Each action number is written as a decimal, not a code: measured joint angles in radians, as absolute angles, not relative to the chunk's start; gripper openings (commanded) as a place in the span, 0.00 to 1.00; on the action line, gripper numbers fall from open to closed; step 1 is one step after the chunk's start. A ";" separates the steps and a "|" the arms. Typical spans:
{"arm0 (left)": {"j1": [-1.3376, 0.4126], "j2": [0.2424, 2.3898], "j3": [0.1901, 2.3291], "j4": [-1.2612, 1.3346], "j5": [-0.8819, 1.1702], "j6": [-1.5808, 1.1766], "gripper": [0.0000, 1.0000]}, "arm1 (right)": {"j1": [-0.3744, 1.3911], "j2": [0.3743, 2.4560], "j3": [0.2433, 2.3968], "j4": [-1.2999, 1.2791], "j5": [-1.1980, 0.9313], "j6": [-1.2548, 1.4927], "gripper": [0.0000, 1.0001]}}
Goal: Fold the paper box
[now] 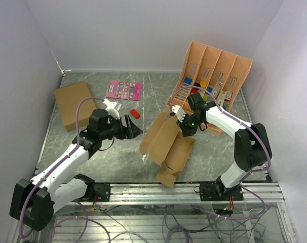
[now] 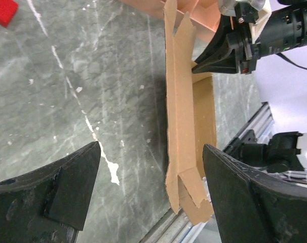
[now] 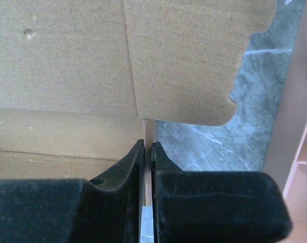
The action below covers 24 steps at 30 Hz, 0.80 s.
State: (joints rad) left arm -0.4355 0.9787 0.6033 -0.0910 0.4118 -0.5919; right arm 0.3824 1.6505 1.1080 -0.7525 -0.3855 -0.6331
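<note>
The paper box [image 1: 166, 144] is a brown cut-out sheet with creased panels, partly raised off the table at mid-table. My right gripper [image 1: 181, 128] is shut on its upper right edge; in the right wrist view a thin cardboard panel [image 3: 149, 132] is pinched between the closed fingers [image 3: 128, 172]. My left gripper [image 1: 137, 129] stands open just left of the sheet, apart from it. In the left wrist view the paper box [image 2: 181, 111] stands edge-on between the wide-apart fingers [image 2: 67, 192], nearer the right-hand one, with the right gripper [image 2: 200, 65] holding it from the far side.
A larger brown cardboard box [image 1: 72, 104] lies at the back left. A pink printed card [image 1: 124, 89] and a small red block [image 1: 135, 114] lie behind the left gripper. A peach file organizer [image 1: 214, 71] with small items stands at the back right. A metal rail [image 1: 194, 190] runs along the near edge.
</note>
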 measured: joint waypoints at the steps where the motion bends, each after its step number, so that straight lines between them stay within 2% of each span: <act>1: -0.435 0.987 0.598 -0.068 0.424 -0.606 0.91 | 0.384 1.644 1.103 -0.745 -0.383 -0.633 0.06; 5: -0.439 1.031 0.588 -0.002 0.461 -0.643 0.90 | 0.390 1.626 1.092 -0.720 -0.375 -0.628 0.06; 11: -0.493 1.113 0.588 0.029 0.464 -0.648 0.81 | 0.394 1.624 1.078 -0.700 -0.369 -0.624 0.06; 15: -0.548 1.151 0.604 0.033 0.456 -0.647 0.71 | 0.395 1.624 1.076 -0.699 -0.366 -0.621 0.06; 18: -0.601 1.196 0.652 0.021 0.427 -0.630 0.51 | 0.395 1.624 1.076 -0.699 -0.366 -0.620 0.07; 19: -0.613 1.211 0.668 0.017 0.419 -0.625 0.40 | 0.395 1.624 1.076 -0.699 -0.366 -0.619 0.07; 20: -0.627 1.225 0.688 0.008 0.405 -0.614 0.08 | 0.395 1.624 1.076 -0.699 -0.366 -0.618 0.07; 24: -0.649 1.256 0.718 -0.027 0.359 -0.576 0.07 | 0.398 1.624 1.075 -0.694 -0.367 -0.614 0.10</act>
